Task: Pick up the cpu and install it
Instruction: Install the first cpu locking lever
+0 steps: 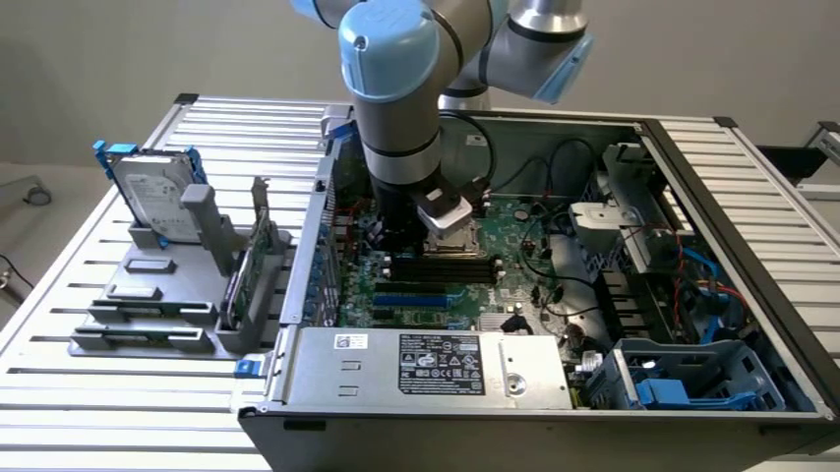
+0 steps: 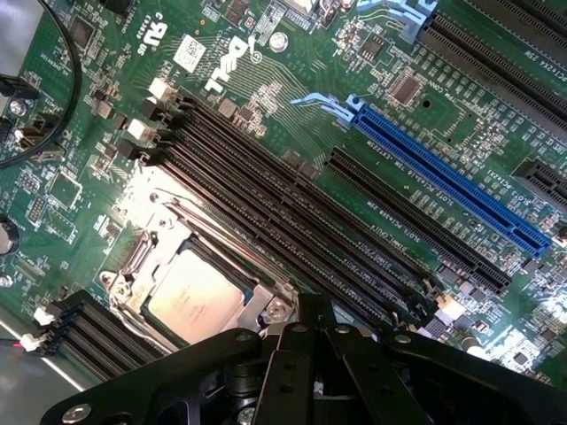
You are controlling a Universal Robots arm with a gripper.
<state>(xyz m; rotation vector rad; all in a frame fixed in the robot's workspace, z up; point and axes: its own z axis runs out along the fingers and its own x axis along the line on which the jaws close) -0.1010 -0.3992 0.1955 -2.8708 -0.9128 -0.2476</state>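
One small, flat, silver-topped square cpu (image 2: 197,294) sits in its socket beneath the closed, empty black gripper (image 2: 316,332): light, rigid, fragile, best held by its edges.

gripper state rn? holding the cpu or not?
Gripper: shut, holding nothing visible; the cpu sits in the socket frame on the motherboard.

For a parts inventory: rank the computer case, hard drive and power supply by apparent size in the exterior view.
1. computer case
2. power supply
3. hard drive; it stands farther from the camera, so its gap to the power supply is unsure.
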